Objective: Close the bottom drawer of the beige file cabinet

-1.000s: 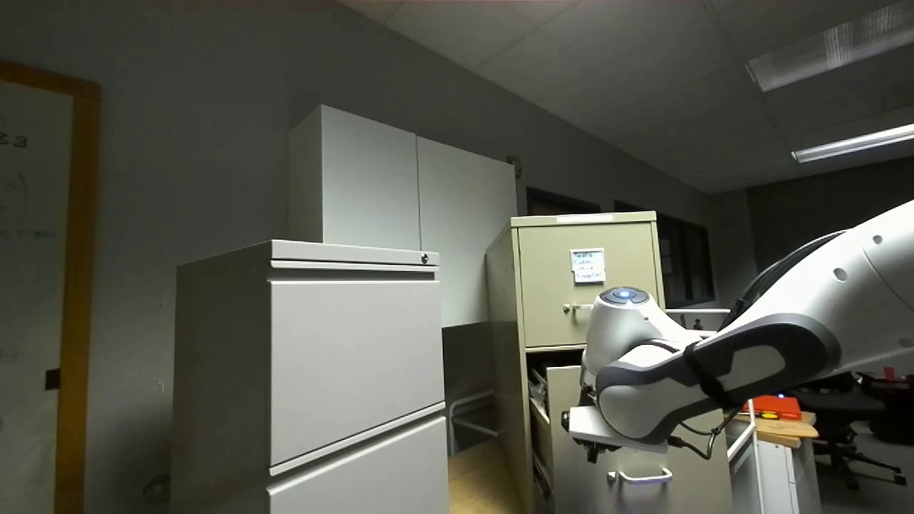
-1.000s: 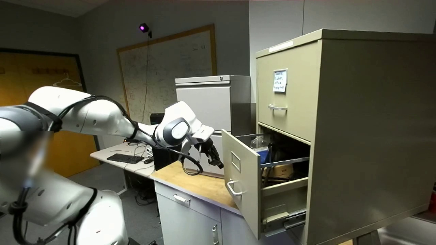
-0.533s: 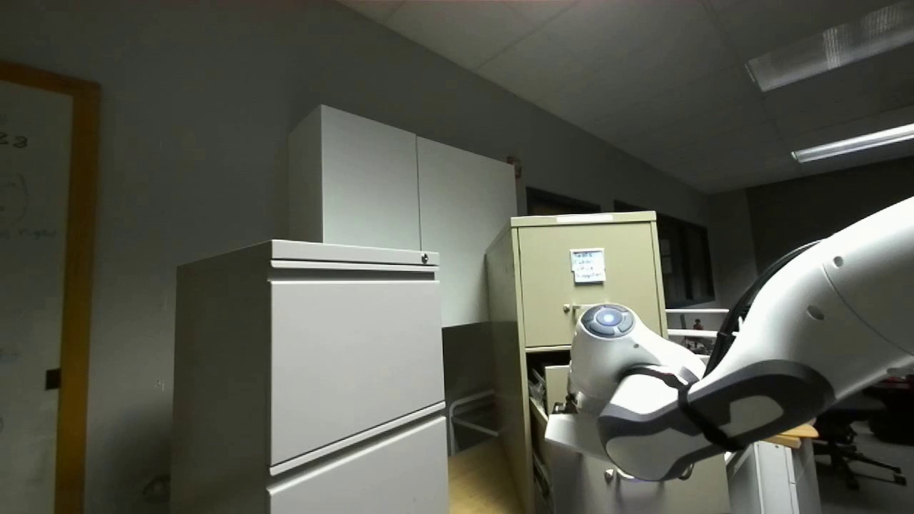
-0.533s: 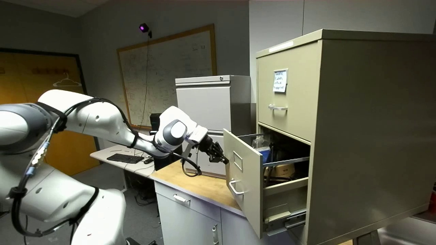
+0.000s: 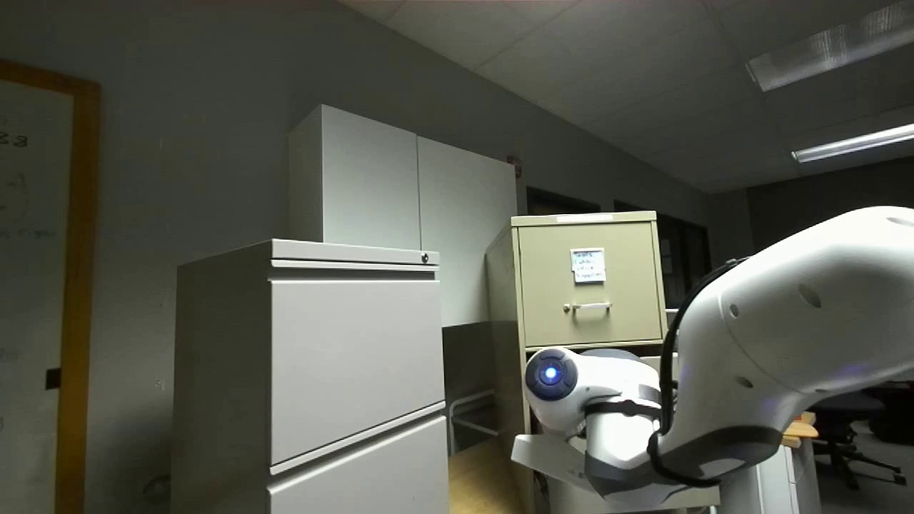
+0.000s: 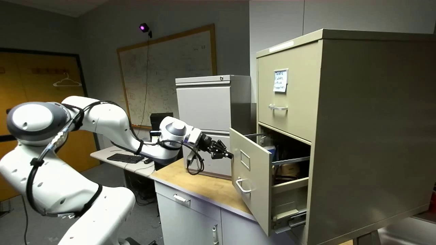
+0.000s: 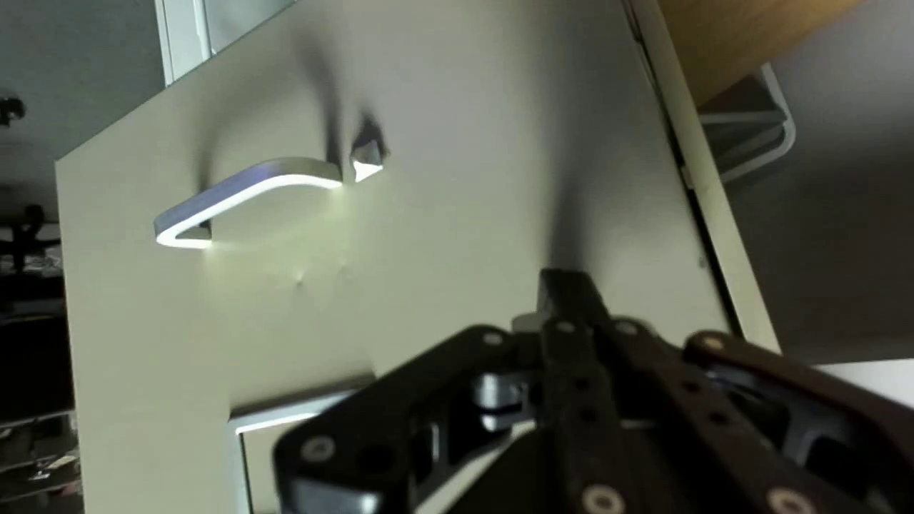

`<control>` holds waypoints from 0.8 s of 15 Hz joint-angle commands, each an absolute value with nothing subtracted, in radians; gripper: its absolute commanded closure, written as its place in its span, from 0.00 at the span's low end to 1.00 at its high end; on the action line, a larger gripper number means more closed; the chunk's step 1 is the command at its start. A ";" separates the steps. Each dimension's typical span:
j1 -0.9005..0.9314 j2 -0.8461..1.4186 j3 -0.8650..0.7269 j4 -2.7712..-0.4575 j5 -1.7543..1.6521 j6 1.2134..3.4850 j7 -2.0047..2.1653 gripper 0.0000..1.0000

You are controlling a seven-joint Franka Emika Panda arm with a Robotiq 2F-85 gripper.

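Beige file cabinet (image 6: pixel 368 136), one: at right in an exterior view, bottom drawer (image 6: pixel 259 183) standing partly out. Hand (image 6: pixel 230 155), one: fingers pressed together, pinching nothing, tips apparently against that drawer's face, off-centre, likely to serve as a blunt pusher. Pale grey cabinet (image 6: pixel 206 109), one: nearby, on wooden desk (image 6: pixel 190 183).

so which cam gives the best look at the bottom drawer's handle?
Wrist view: the handle is large, close, with nothing in front of it. An exterior view has the handle whole but small, angled. In an exterior view the arm covers most of that area; unsure if any handle shows.
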State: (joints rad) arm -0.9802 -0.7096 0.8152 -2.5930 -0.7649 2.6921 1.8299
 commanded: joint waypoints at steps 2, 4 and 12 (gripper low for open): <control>-1.178 -0.689 1.003 -2.374 -0.923 2.541 2.054 1.00; -1.229 -0.672 1.070 -2.305 -0.973 2.418 2.135 1.00; -1.035 -0.442 1.022 -2.270 -1.073 2.209 2.162 1.00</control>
